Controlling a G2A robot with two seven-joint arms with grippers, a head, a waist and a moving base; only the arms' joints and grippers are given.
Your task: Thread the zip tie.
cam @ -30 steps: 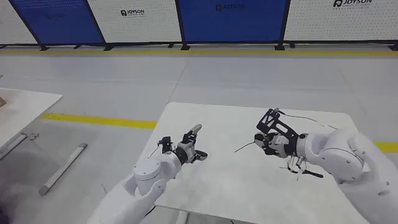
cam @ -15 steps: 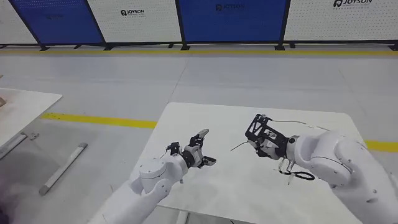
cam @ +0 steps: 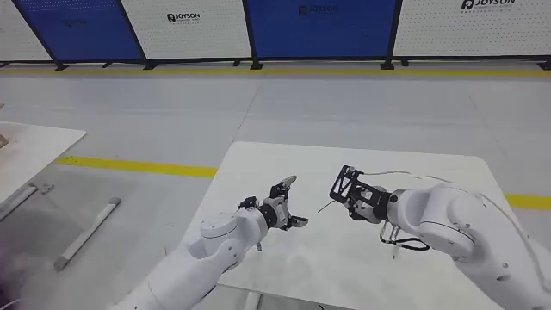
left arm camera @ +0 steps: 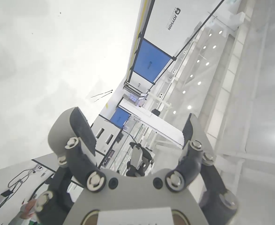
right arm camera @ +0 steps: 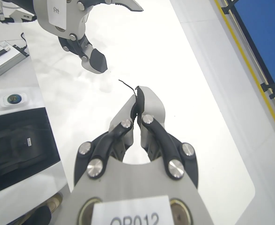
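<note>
Two thin strands (left arm camera: pixel 101 95) lie on table (cam: pixel 284 164), beyond left tool (left arm camera: pixel 135 118).

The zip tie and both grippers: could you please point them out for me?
zip tie (right arm camera: pixel 127 85), right wrist view, on the black strand past the fingertips.
right gripper (right arm camera: pixel 137 94), right wrist view, midway between its shut fingertips.
left gripper (left arm camera: pixel 136 121), left wrist view, midway between its open fingertips.

Illumination was bright and even, supplied by rows of ceiling lamps (left arm camera: pixel 199 83); one flared strongly. The white table (right arm camera: pixel 186 76) was washed out by glare in both wrist views. Wide-angle distortion bent straight lines near the edges.
</note>
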